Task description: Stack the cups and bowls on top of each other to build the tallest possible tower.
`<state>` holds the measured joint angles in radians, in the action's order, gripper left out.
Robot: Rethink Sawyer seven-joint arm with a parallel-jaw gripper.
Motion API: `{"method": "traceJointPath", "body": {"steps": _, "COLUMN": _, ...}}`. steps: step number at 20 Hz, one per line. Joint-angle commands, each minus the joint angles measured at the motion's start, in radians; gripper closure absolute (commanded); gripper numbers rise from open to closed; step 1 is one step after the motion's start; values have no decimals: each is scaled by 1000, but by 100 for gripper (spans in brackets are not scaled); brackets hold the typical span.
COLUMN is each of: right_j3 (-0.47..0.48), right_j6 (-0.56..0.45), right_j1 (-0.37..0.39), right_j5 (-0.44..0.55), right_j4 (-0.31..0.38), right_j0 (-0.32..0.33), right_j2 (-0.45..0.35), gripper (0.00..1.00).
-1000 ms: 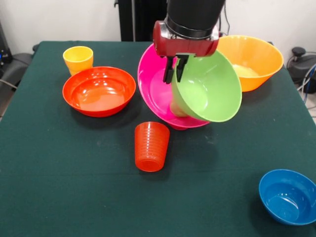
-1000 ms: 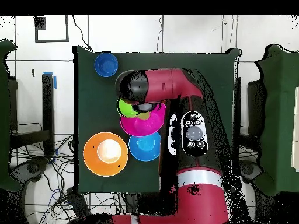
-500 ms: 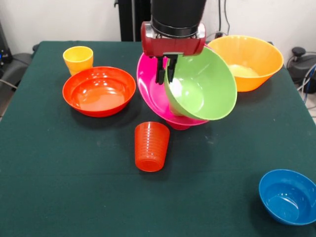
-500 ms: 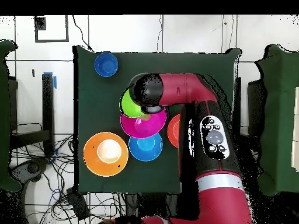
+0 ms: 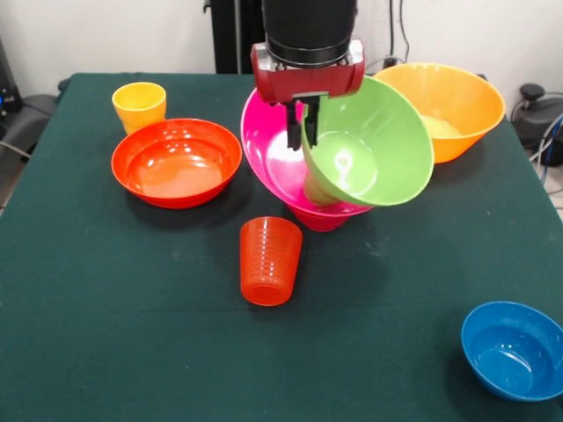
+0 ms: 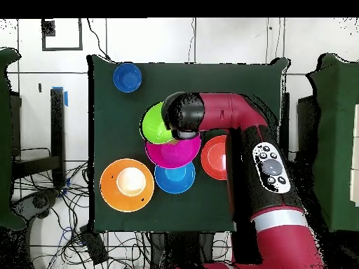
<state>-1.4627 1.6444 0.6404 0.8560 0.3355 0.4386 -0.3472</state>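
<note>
Item: gripper clamped on your tilted lime green bowl over the pink bowl; ribbed orange-red cup, red-orange bowl, yellow cup unstacked

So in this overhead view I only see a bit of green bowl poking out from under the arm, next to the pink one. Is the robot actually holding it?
Observer: Yes. The front view shows the gripper pinching the rim of the lime green bowl.
Operator: Is that bowl level?
Observer: No. It is tipped steeply, with its opening towards the front camera, and it hangs over the large pink bowl.
Operator: Does the arm hide anything from me?
Observer: Yes, two cups. A yellow cup and a ribbed orange-red cup lying on its side are on the table, both apart from the pink bowl.
</note>
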Motion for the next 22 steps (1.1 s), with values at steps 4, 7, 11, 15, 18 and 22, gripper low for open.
{"method": "traceJointPath", "body": {"steps": 4, "right_j3": -153, "right_j6": -276, "right_j1": 20, "right_j5": -141, "right_j4": 118, "right_j0": 38, "right_j2": -181, "gripper": 100}}
{"method": "traceJointPath", "body": {"steps": 7, "right_j3": -168, "right_j6": -283, "right_j1": 22, "right_j5": -178, "right_j4": 131, "right_j0": 58, "right_j2": -214, "gripper": 100}}
{"method": "traceJointPath", "body": {"steps": 11, "right_j3": -173, "right_j6": -274, "right_j1": 22, "right_j5": -209, "right_j4": 155, "right_j0": 82, "right_j2": -254, "gripper": 100}}
{"method": "traceJointPath", "body": {"steps": 15, "right_j3": -170, "right_j6": -314, "right_j1": -3, "right_j5": -206, "right_j4": 157, "right_j0": 137, "right_j2": -332, "gripper": 100}}
{"method": "traceJointPath", "body": {"steps": 18, "right_j3": -176, "right_j6": -323, "right_j1": -9, "right_j5": -158, "right_j4": 156, "right_j0": 169, "right_j2": -363, "gripper": 100}}
{"method": "traceJointPath", "body": {"steps": 22, "right_j3": -152, "right_j6": -330, "right_j1": -28, "right_j5": -106, "right_j4": 167, "right_j0": 186, "right_j2": -384, "gripper": 100}}
